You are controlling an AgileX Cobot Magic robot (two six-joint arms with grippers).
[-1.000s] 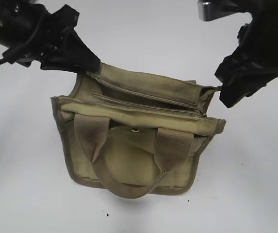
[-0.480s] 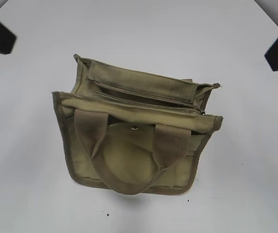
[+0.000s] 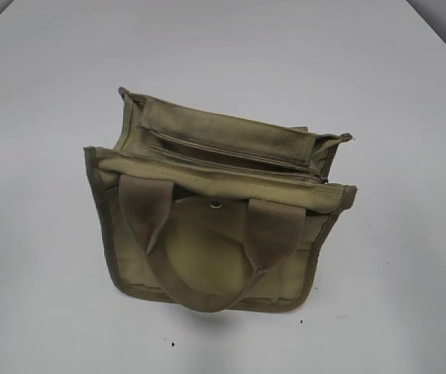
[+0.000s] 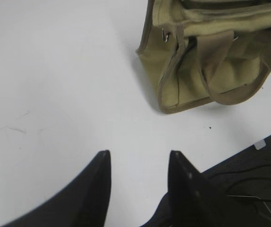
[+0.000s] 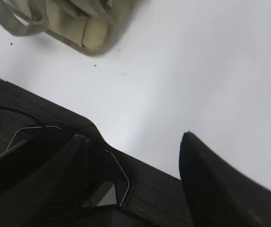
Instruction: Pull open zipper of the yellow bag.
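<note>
Both black arms have pulled away — the left gripper and right gripper hang open, holding nothing (well apart from the small khaki canvas bag). Its thin zipper looks open; job likely done.

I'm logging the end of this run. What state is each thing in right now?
yellow bag: standing on the table, top gaping, untouched.
zipper: undone along the width, pull tab at the right end.
snap flap: lying down over the front.
left end effector: open, empty, away from the bag.
right end effector: open, empty, away from the bag.
</note>
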